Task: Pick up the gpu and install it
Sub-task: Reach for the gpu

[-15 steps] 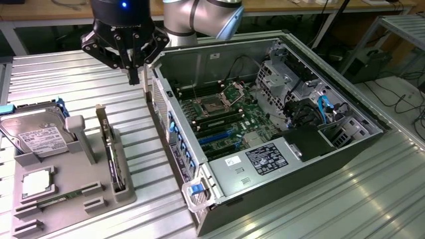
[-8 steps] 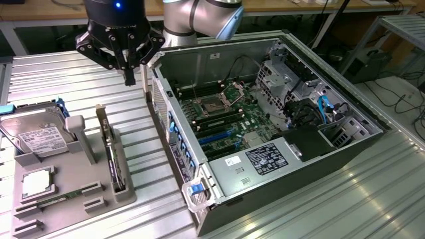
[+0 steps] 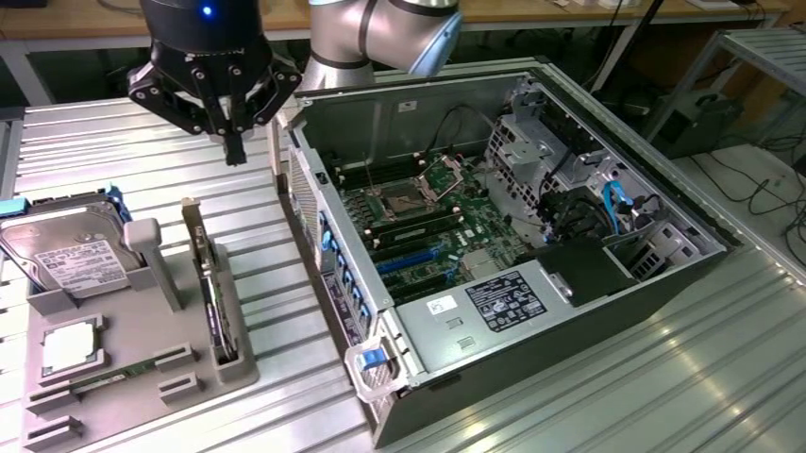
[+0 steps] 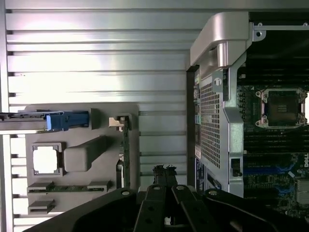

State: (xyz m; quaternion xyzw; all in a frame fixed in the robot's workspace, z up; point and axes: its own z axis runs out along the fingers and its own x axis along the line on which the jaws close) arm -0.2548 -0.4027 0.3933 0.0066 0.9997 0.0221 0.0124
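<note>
I see the gpu (image 3: 208, 283) standing on edge, thin and green, slotted in the grey holder (image 3: 120, 415) (silver bracket at one end).

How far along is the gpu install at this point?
Done: nothing yet; the gpu stands on edge in the gray holder, not in the open computer case.
In hand: nothing; the gripper is shut and empty, hovering above the table near the holder.
Left: the whole pick and install.

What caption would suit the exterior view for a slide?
Shut gripper hovers above the table; gpu stands on edge in the grey tray.
</note>
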